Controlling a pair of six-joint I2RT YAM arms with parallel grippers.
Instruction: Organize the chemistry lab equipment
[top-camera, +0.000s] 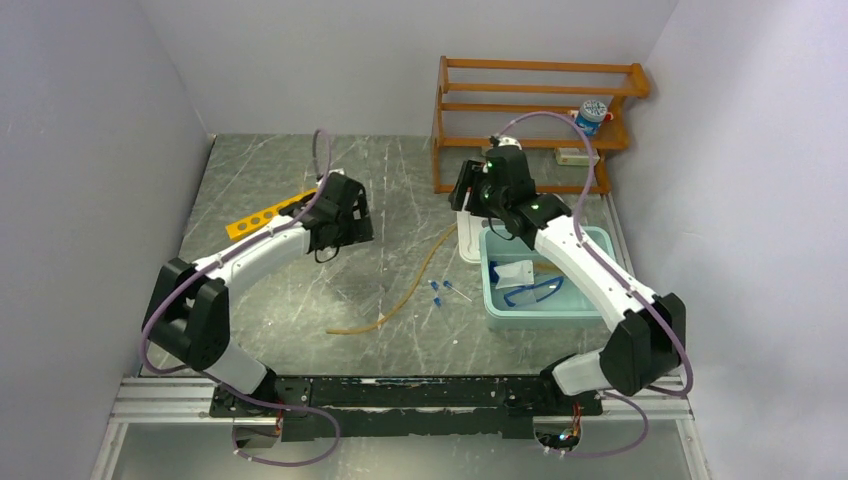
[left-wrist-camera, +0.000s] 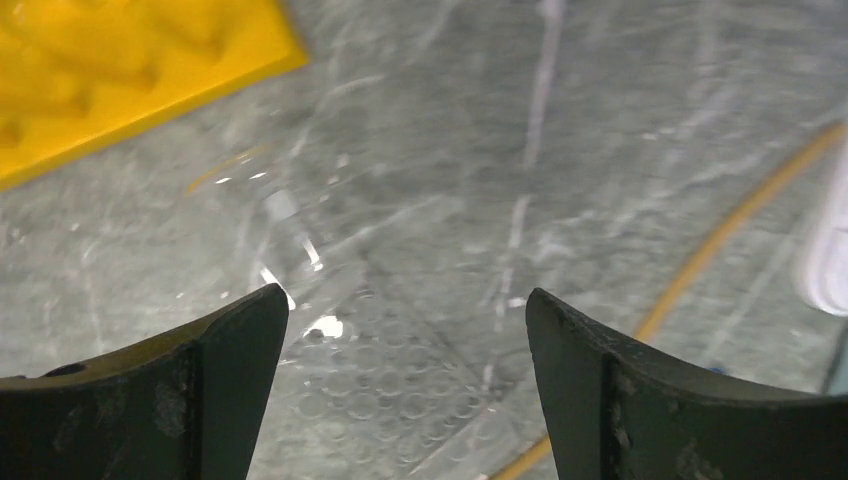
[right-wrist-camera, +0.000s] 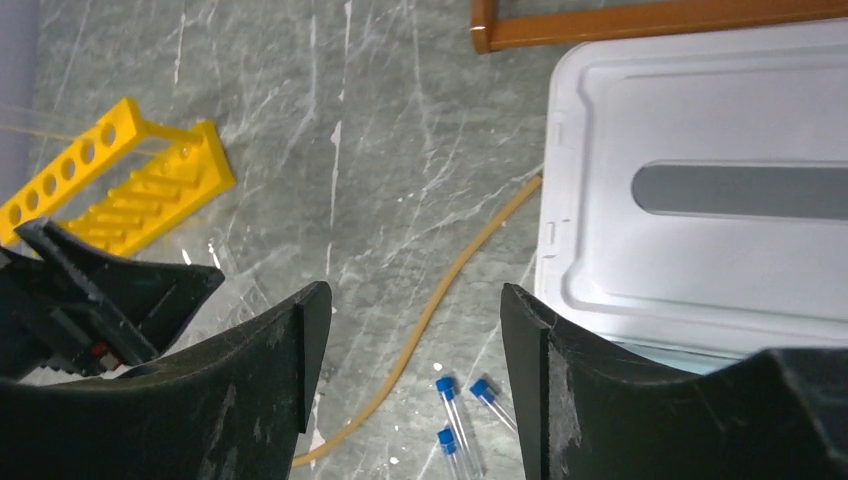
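Top view. Left gripper (top-camera: 345, 225) hangs over the far left of the table (top-camera: 300, 300), just right of the yellow holed rack (top-camera: 262, 216). I cannot read its finger gap from here. Right gripper (top-camera: 468, 195) hangs at the far middle, over the white lid (top-camera: 468, 243) beside the pale teal tub (top-camera: 548, 320). In the tub lie the blue-framed goggles (top-camera: 530, 292) and a white packet (top-camera: 512, 270). The long tan rubber tube (top-camera: 415, 290) snakes from the lid toward the near middle. Three tiny blue-capped tubes (top-camera: 445, 292) lie loose between it and the tub. The orange wooden shelf (top-camera: 530, 100) stands far right.

Left wrist. Fingers (left-wrist-camera: 230, 380) are spread wide and hold nothing. Under the gap lies a clear tray (left-wrist-camera: 380, 395) (dimpled, hard to outline). A rack corner is at far left and the tan tube at right.

Right wrist. Fingers (right-wrist-camera: 270, 380) are spread wide and hold nothing. The tan tube and capped tubes lie on the table in the gap between them. The lid is at right and the rack far left.
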